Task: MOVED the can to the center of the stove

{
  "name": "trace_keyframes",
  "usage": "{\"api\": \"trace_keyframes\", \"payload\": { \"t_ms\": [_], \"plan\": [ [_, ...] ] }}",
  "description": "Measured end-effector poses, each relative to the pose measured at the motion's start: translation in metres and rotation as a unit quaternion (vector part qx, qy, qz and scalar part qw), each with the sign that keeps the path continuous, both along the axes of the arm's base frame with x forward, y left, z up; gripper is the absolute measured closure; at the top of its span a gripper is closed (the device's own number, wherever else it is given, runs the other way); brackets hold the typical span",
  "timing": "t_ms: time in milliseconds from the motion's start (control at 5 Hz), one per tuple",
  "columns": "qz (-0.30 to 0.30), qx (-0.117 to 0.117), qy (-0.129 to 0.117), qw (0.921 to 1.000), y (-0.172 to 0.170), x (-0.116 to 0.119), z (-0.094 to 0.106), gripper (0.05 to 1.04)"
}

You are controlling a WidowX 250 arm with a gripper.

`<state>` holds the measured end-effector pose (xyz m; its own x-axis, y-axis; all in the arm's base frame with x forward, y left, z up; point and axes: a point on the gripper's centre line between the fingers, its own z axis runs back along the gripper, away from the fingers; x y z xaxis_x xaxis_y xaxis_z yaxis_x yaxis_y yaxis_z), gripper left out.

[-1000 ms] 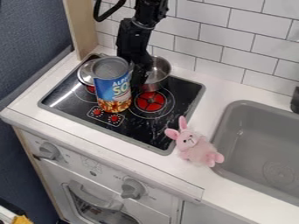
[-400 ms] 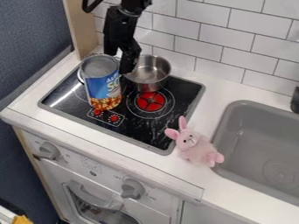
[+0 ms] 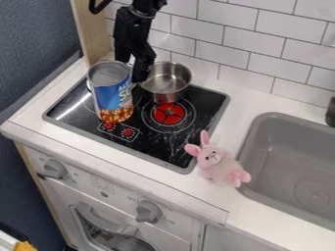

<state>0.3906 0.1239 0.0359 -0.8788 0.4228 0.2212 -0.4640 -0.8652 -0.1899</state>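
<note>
The black gripper [image 3: 140,72] is hanging over the rear part of the stove, just beside the large blue-labelled food can [image 3: 115,93]; how far it is open and whether it is holding the can cannot be told, its far part being hidden behind the can. The can is sitting on the side of the gripper away from the sink and toward the camera, roughly upright, its top end facing up; whether its base is touching the cooktop cannot be determined. Close to the gripper on its sink side, a steel saucepan [image 3: 167,84] is standing upright on the cooktop. In front of the saucepan, toward the camera from the gripper, a round burner marking [image 3: 168,113] is showing red. Beneath the gripper and can, the black glass cooktop [image 3: 165,147] is spreading toward the oven front, with small red control markings [image 3: 118,131] lying just in front of the can. Farther out on the sink side, a pink plush rabbit [image 3: 221,166] is resting on the white countertop [image 3: 262,208], between the cooktop and the grey sink [image 3: 281,159]. Well apart from the gripper, below the counter edge, two grey knobs are projecting from the oven front [image 3: 101,188]. Behind the gripper, a white tiled wall [image 3: 262,49] is rising.
</note>
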Motion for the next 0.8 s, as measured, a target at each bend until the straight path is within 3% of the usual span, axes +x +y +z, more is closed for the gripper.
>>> {"api": "trace_keyframes", "payload": {
  "t_ms": [400,800],
  "plan": [
    [-0.034,-0.049,-0.058,0.9965,-0.017,0.016,0.037,0.083],
    [-0.047,-0.051,-0.075,0.9948,-0.028,0.020,0.051,0.083]
  ]
}}
